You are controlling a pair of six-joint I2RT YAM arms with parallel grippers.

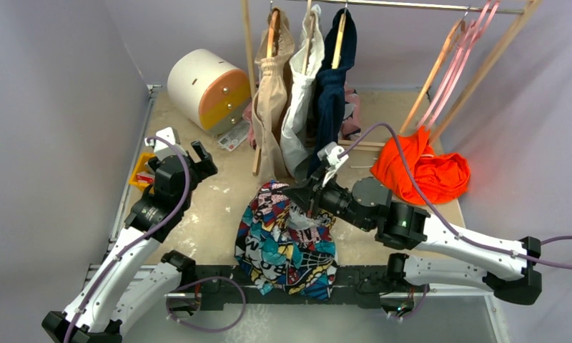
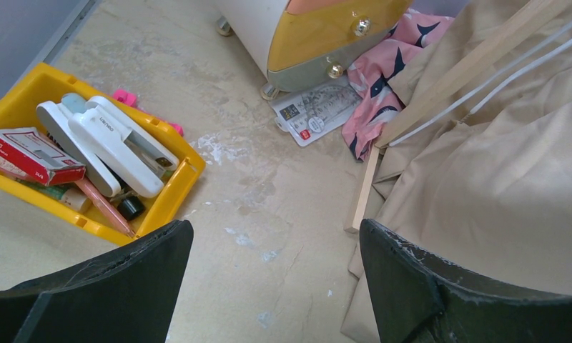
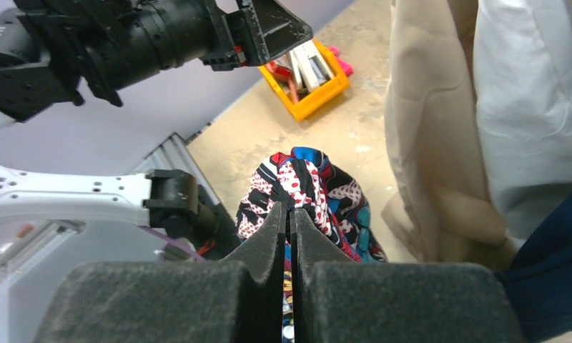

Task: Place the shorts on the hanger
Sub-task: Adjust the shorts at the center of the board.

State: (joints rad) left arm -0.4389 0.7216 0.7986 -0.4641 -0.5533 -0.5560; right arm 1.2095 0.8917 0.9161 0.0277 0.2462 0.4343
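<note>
- Shorts [image 1: 287, 239]: lower centre of the top view, bunched. Their long axis runs from frame top to frame bottom, and the low end lies at the near edge of the bench [image 1: 211, 214].
- Right hand [image 3: 290, 213]: clenched on a fold at the shorts' upper end.
- Hanger [image 1: 438, 64]: we take it for the peach one on the rail, upper right and well apart from the shorts, slanting down-left. We judge the right arm the nearer.
- Left hand [image 1: 203, 161]: released, left of centre, grasping nothing.
</note>
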